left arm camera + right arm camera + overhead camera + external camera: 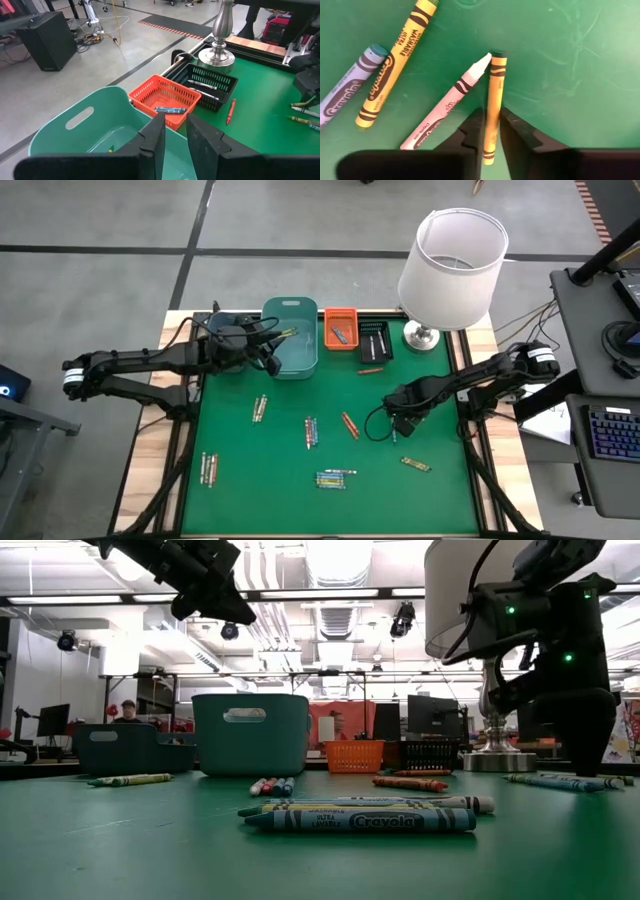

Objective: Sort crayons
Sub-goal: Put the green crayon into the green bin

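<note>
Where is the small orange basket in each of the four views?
High view: orange basket at far edge, between teal bin and black basket.
Low view: orange basket in centre background, right of teal bin.
Left wrist view: orange basket mid-picture, beyond teal bin.
Right wrist view: not in it.
Shared landmark: black basket beside it.

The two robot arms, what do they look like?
Both are slim, black, jointed arms. The left arm and right arm each have a white band near the base and loose black cables by the wrist. The right gripper has dark, blocky, tapering fingers.
</note>
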`<act>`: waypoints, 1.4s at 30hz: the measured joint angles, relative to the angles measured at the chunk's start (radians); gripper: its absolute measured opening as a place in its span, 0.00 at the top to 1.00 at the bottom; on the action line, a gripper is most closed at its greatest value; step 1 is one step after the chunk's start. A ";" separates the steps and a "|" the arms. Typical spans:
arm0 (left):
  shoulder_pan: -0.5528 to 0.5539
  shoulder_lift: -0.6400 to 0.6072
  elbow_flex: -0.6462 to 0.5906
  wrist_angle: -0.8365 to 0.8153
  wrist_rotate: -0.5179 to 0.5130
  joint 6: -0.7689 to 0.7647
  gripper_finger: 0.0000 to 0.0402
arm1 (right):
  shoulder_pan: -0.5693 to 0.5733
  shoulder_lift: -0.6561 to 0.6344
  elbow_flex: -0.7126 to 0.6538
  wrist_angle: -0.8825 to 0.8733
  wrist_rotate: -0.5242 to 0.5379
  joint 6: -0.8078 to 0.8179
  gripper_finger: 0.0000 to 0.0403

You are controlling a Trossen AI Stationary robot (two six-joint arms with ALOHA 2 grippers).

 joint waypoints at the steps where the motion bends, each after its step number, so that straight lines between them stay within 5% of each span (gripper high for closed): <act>1: -0.001 0.000 0.000 0.000 0.000 0.000 0.85 | 0.000 0.000 0.000 0.001 0.000 0.001 0.91; 10: -0.015 0.000 0.000 0.000 0.000 -0.007 0.85 | -0.002 -0.011 0.066 -0.200 0.113 -0.011 0.97; 21: -0.078 -0.015 -0.001 0.002 -0.001 0.011 0.85 | -0.090 -0.081 0.350 -0.177 0.313 -0.215 0.97; 27: -0.107 -0.070 -0.001 -0.012 -0.002 0.035 0.85 | -0.176 -0.081 0.518 0.188 0.305 -0.545 0.97; 33: -0.116 -0.163 -0.001 -0.055 -0.003 0.058 0.85 | -0.275 -0.066 0.522 0.803 0.016 -0.844 0.97; 38: -0.117 -0.252 -0.018 -0.054 -0.003 0.084 0.85 | -0.329 0.027 0.517 1.207 -0.049 -0.946 0.97; 42: -0.117 -0.326 -0.044 -0.045 -0.003 0.101 0.85 | -0.370 0.153 0.549 1.355 -0.051 -0.986 0.97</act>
